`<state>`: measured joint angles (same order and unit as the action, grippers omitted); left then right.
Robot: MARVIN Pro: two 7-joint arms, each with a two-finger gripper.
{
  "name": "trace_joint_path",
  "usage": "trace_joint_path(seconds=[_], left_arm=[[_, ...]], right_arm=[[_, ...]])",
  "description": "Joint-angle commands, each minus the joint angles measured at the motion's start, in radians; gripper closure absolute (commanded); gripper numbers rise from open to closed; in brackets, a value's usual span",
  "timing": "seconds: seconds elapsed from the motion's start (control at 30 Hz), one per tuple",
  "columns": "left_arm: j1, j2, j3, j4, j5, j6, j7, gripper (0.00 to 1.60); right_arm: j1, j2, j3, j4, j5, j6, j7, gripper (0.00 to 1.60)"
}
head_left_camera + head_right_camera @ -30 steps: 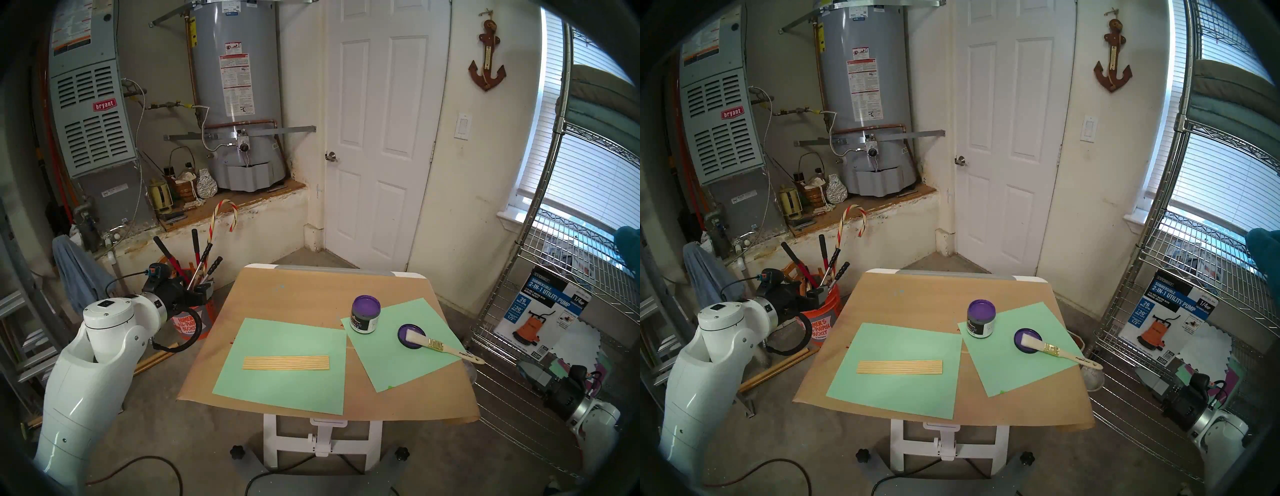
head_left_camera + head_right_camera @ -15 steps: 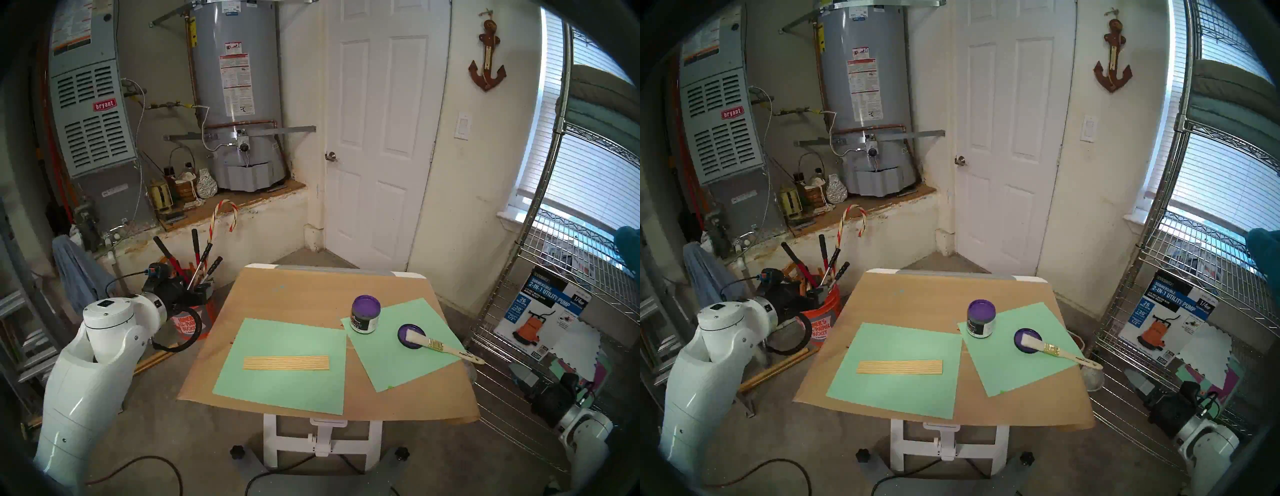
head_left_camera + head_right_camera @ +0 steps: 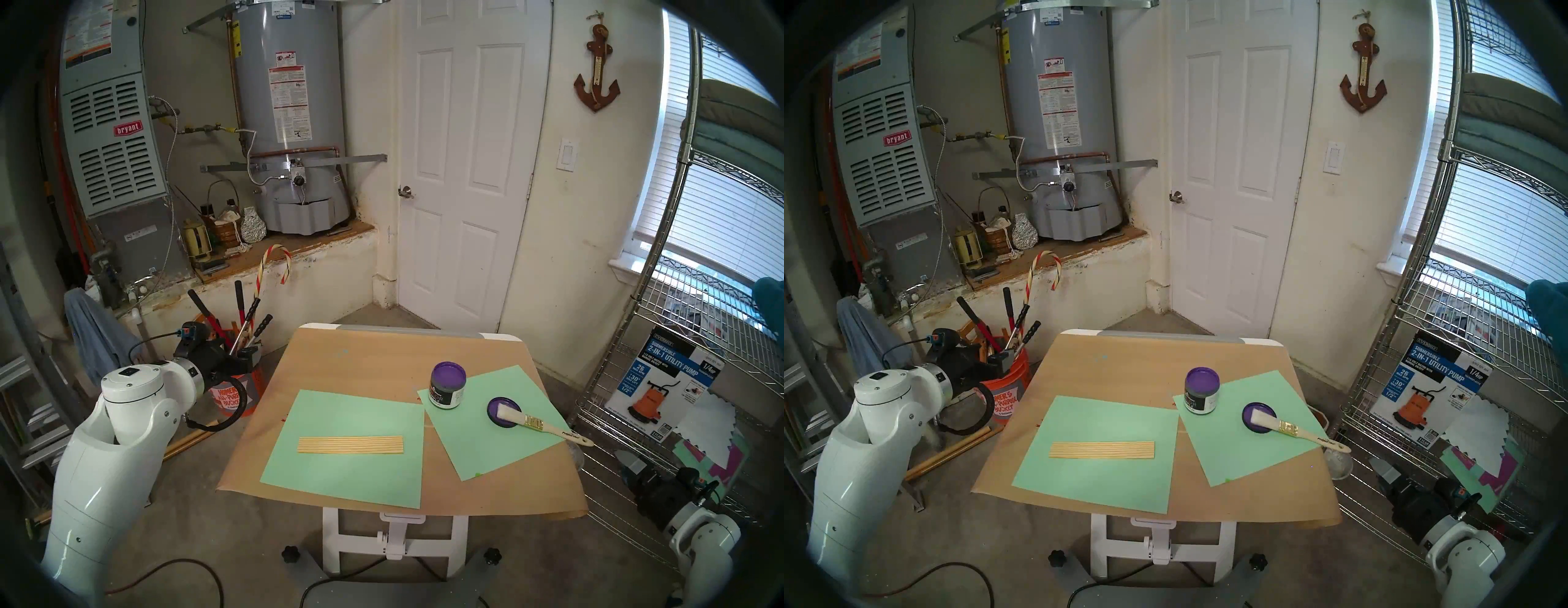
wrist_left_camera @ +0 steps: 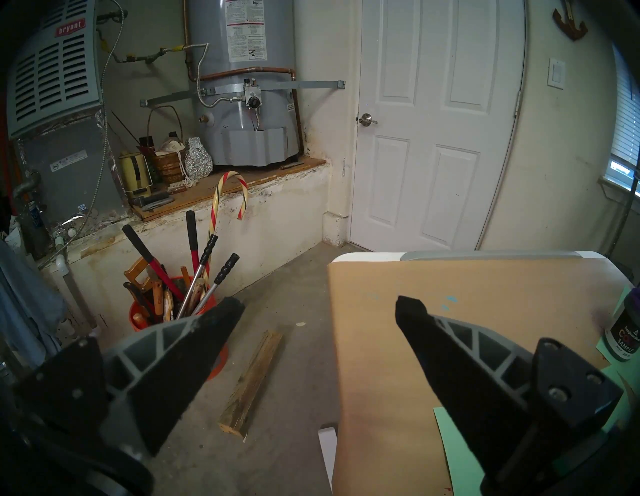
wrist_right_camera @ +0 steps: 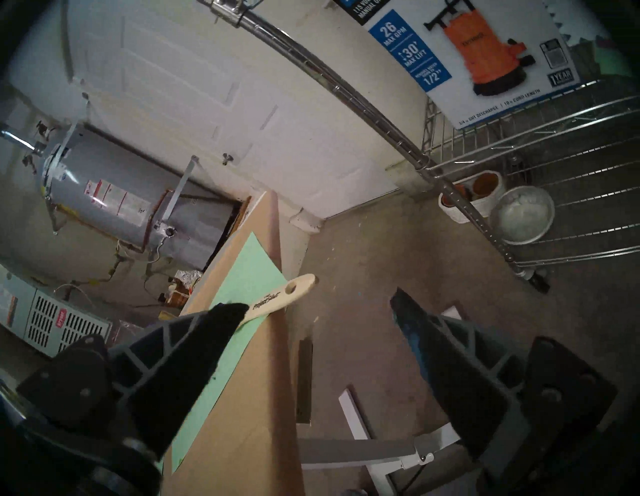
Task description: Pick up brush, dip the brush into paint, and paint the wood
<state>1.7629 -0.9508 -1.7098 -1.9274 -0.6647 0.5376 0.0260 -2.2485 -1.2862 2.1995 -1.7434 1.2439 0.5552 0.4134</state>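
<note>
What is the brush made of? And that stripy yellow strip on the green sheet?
The brush: its handle looks like pale bare wood with black printed letters, the shiny gold band looks like metal, and the white bristles look soft, maybe synthetic; I cannot tell for sure. The strip: it looks like thin, flat, unpainted wood, pale yellow with lengthwise lines like grain or grooves.
</note>
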Motion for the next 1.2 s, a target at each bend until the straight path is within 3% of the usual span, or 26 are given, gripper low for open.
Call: trace_joint_path(seconds=[0.0,0.1,0.5,1.17], left_arm=[[-0.004,0.001,-0.012,-0.019,-0.002,-0.003,0.002,0.00],[-0.004,0.001,-0.012,-0.019,-0.002,-0.003,0.002,0.00],[-0.004,0.001,-0.012,-0.019,-0.002,-0.003,0.002,0.00],[-0.004,0.001,-0.012,-0.019,-0.002,-0.003,0.002,0.00]], right_arm=[[0.044,-0.007,-0.005,0.025,0.050,0.017,0.024,0.00],[0.058,-0.014,-0.003,0.045,0.077,0.030,0.041,0.00],[0.075,-0.028,-0.024,0.058,0.072,0.024,0.096,0.00],[0.143,-0.054,-0.083,0.081,0.062,0.000,0.017,0.00]])
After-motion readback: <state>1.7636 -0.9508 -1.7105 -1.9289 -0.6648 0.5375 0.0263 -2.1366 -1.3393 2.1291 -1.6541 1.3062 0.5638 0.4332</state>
